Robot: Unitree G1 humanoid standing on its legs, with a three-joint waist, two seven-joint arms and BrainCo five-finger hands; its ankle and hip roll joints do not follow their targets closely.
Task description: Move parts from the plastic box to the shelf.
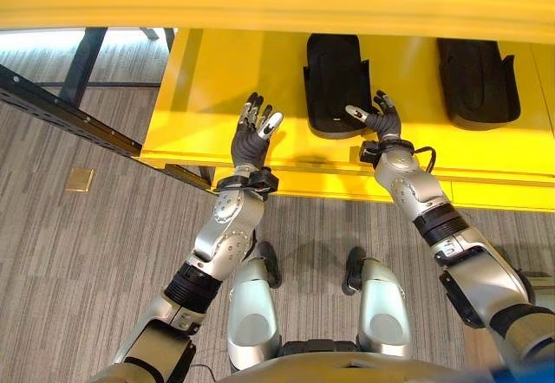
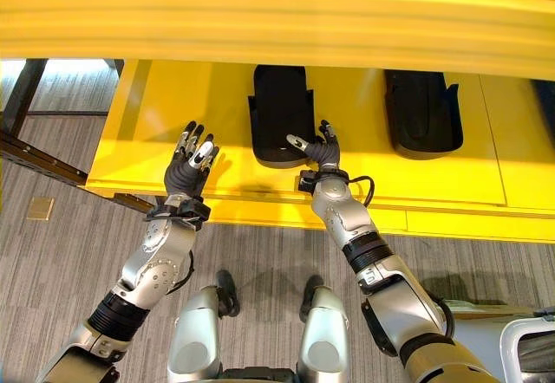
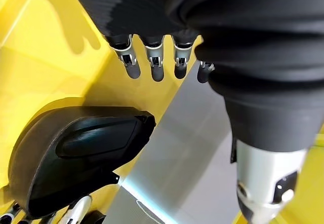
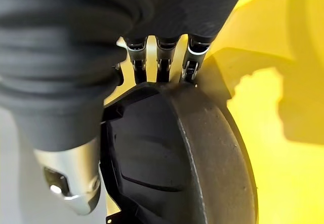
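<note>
Left hand (image 1: 253,137) spread open over yellow shelf (image 1: 208,97), right hand (image 1: 379,123) fingers on black part (image 1: 336,84), grip unclear, no legible writing

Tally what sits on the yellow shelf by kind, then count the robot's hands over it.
Black parts on the yellow shelf: 2, near part and far-right part.
Robot hands: 2, left hand open and free, right hand at the near part's edge.
Total: 4.

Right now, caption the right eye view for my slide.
Right hand at a black part on the yellow shelf; left hand open.

Right hand (image 4: 164,57) fingertips (behind black part (image 4: 167,153))
</note>
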